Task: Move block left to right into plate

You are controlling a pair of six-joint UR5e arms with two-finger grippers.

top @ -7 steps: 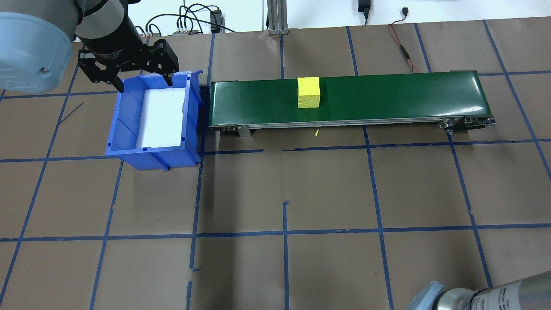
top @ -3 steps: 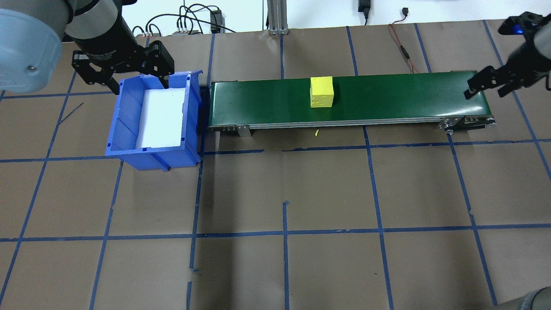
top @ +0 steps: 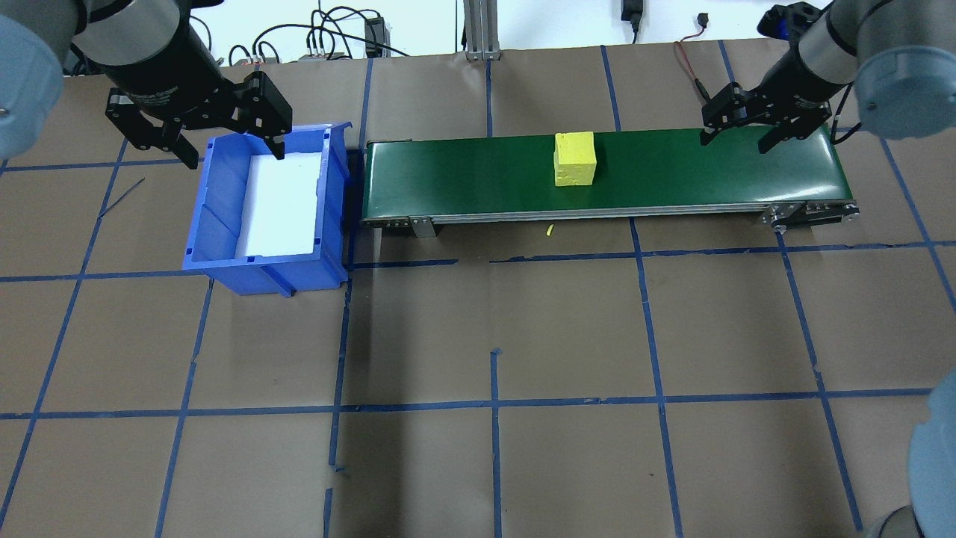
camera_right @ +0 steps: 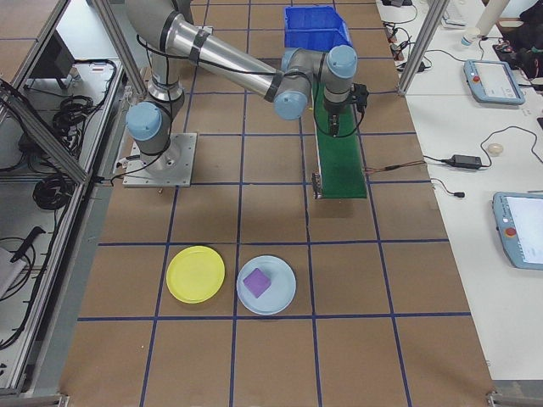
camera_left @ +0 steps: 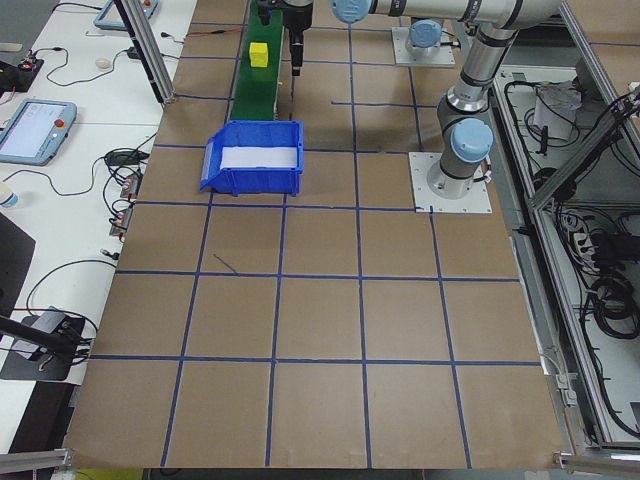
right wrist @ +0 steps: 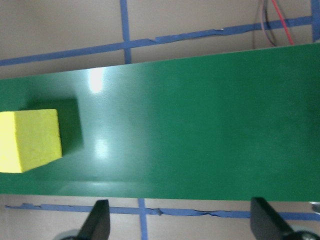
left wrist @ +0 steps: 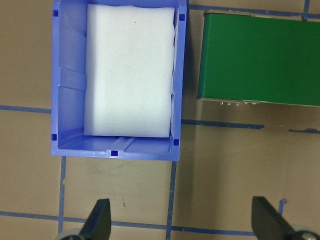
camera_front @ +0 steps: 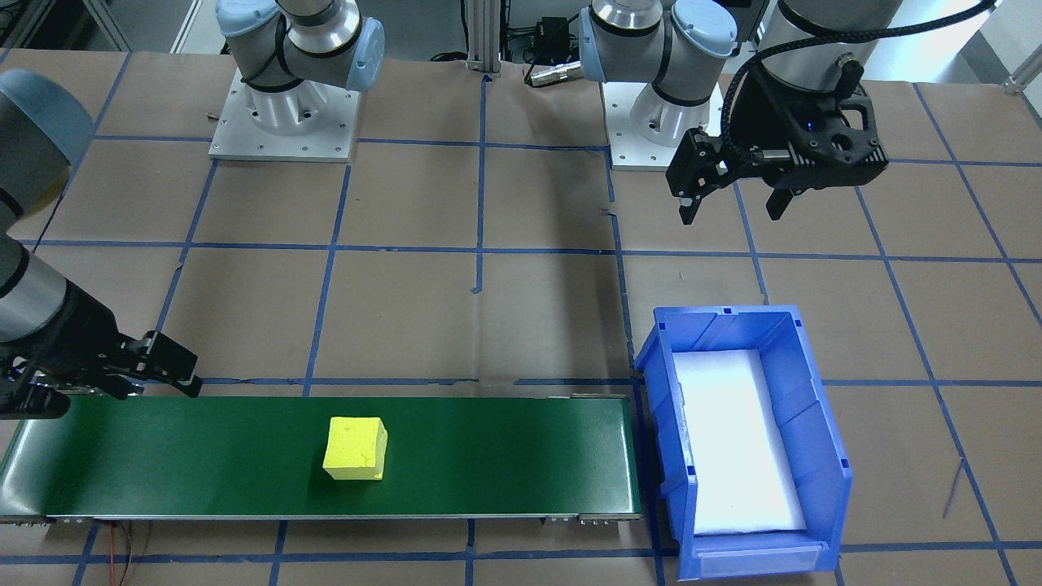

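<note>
A yellow block (top: 574, 158) (camera_front: 356, 448) (right wrist: 29, 141) rests on the green conveyor belt (top: 672, 172), a little left of its middle. My right gripper (top: 733, 142) (camera_front: 114, 395) (right wrist: 180, 222) hovers open over the belt's right end, well to the right of the block and apart from it. My left gripper (top: 234, 155) (camera_front: 730, 213) (left wrist: 182, 222) hangs open and empty by the far rim of the blue bin (top: 265, 273). The lime-yellow plate (camera_right: 196, 274) lies empty on the table's right part and shows only in the exterior right view.
The blue bin holds a white foam pad (top: 280, 194) and butts against the belt's left end. Beside the yellow plate a light-blue plate (camera_right: 284, 301) carries a purple block (camera_right: 256, 281). Cables (top: 694, 82) lie behind the belt.
The yellow block has travelled right along the belt. My right gripper has come into view and moved over the belt's right end. My left gripper has drifted a little left.
</note>
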